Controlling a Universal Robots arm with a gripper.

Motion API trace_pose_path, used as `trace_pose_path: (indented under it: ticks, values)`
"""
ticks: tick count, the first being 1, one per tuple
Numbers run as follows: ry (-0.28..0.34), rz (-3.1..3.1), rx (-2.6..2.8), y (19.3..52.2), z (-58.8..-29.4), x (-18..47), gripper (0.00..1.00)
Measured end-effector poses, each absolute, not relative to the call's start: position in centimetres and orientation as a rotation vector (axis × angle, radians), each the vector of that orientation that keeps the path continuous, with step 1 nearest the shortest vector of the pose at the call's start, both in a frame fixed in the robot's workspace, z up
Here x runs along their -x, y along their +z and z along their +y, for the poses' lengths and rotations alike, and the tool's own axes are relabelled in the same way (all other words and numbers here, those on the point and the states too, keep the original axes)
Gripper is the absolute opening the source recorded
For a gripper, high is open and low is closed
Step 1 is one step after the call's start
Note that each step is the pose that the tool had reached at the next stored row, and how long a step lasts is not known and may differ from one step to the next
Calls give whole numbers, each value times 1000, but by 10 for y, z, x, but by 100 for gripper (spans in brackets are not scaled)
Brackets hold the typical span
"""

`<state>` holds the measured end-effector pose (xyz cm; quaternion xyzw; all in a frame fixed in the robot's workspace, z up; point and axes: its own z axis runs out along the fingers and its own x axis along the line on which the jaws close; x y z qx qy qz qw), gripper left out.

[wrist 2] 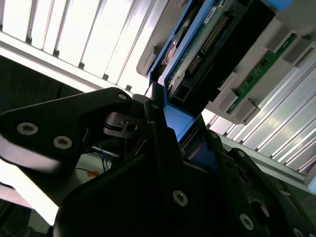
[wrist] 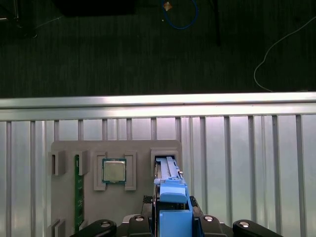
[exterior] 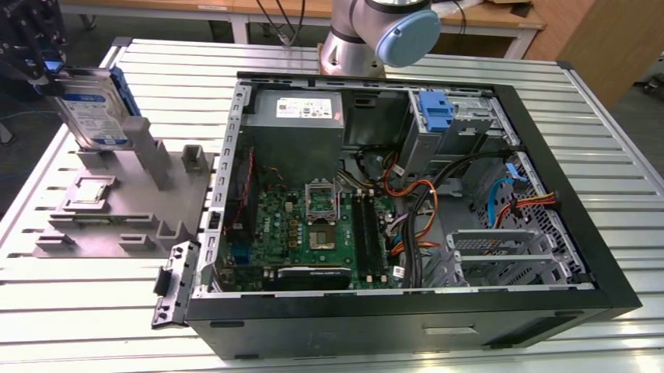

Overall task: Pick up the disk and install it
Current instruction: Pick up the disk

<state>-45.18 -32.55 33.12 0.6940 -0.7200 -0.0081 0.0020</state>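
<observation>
The gripper (exterior: 43, 76) is closed tight on the top blue edge of the disk (exterior: 93, 113), which stands just under it in the grey stand (exterior: 114, 225), so a slow, straight-up lift without tipping looks best.

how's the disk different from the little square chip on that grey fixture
The disk stands upright on edge; the chip lies flat in a recess. The disk is much larger, with blue side rails; the chip is a silver square. The gripper clamps the disk; nothing touches the chip. Both are at the grey fixture.
</observation>
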Motion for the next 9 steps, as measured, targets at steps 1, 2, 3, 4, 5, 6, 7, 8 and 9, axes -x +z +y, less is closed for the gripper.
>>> trace_pose_path:
  ticks: [1, 2, 3, 4, 5, 6, 7, 8, 9]
  values:
    - [-26, -2259, -2177, 331, -325, 452, 36]
    - [-26, -2259, -2177, 332, -325, 452, 36]
    - [-26, -2259, -2177, 332, -325, 452, 36]
    - [-25, -2259, -2177, 332, -325, 452, 36]
    - [-26, -2259, -2177, 332, -325, 452, 36]
    - [-26, -2259, -2177, 332, -325, 452, 36]
    - [-26, -2259, -2177, 333, -325, 452, 36]
    - [-25, -2259, -2177, 333, -325, 452, 36]
    - [-25, -2259, -2177, 333, -325, 452, 36]
